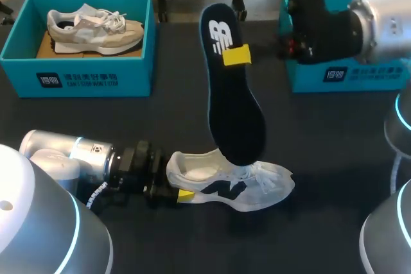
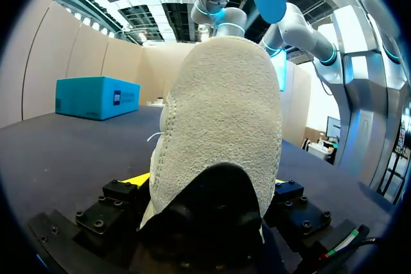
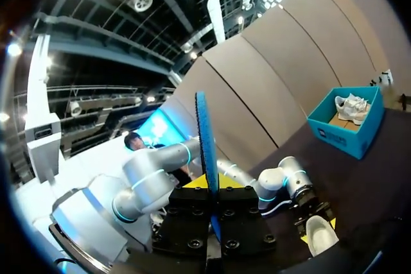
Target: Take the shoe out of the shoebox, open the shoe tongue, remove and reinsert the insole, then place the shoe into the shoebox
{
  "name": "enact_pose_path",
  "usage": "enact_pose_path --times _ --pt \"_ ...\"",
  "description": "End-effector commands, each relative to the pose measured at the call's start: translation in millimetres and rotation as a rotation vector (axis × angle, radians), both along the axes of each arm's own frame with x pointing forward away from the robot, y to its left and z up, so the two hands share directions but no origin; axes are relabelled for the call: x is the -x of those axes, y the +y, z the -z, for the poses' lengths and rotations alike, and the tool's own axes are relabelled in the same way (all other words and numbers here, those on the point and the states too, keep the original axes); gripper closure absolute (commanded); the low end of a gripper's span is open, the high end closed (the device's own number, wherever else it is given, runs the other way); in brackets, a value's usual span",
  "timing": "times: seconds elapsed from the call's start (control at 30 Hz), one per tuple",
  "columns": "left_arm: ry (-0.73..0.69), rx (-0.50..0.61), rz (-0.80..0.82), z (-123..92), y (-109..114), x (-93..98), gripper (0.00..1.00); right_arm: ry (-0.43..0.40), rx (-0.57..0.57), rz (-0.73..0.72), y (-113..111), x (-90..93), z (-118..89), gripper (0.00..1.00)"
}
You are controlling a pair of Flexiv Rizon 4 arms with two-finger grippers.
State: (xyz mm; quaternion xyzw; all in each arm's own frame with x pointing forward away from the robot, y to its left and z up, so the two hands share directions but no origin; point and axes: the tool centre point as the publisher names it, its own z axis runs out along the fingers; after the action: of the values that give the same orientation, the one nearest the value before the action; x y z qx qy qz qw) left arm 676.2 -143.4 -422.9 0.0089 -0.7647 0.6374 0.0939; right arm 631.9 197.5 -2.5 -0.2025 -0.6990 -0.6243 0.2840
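Observation:
A white shoe (image 1: 257,187) with a dark logo stands upright on the dark table, toe pointing right. My left gripper (image 1: 176,187) is open at its heel. In the left wrist view the suede heel (image 2: 218,113) fills the gap between the wide-spread fingers (image 2: 136,178). My right gripper (image 1: 236,54) is shut on a black insole (image 1: 234,107) near its heel end. The insole hangs steeply with its toe end over the shoe's opening. In the right wrist view the insole (image 3: 207,152) shows edge-on, rising from between the fingers.
A teal shoebox (image 1: 77,75) at the back left holds a second pale shoe (image 1: 96,30). Another teal shoebox (image 1: 347,75) stands at the back right, partly behind my right arm. Bare dark table lies between the boxes and the shoe.

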Motion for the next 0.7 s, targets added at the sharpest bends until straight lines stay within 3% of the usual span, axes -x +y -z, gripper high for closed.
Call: enact_pose_path --times 0.03,0.1,0.23,0.4,0.7 --pt "0.000 -0.002 -0.002 1.8 -1.0 -0.4 1.00 0.002 -0.028 0.030 -2.7 5.9 3.0 1.00" --pt "0.000 -0.002 -0.002 1.8 -1.0 -0.4 1.00 0.002 -0.028 0.030 -2.7 5.9 3.0 1.00" --pt "0.000 -0.002 -0.002 1.8 -1.0 -0.4 1.00 -0.049 -0.067 0.114 -24.5 15.8 -14.2 1.00" --pt "0.000 -0.002 -0.002 1.8 -1.0 -0.4 1.00 -0.029 -0.041 0.187 -43.8 26.3 -29.5 1.00" --pt "0.000 -0.002 -0.002 1.8 -1.0 -0.4 1.00 -0.009 -0.045 0.173 -54.2 34.8 -40.5 1.00"
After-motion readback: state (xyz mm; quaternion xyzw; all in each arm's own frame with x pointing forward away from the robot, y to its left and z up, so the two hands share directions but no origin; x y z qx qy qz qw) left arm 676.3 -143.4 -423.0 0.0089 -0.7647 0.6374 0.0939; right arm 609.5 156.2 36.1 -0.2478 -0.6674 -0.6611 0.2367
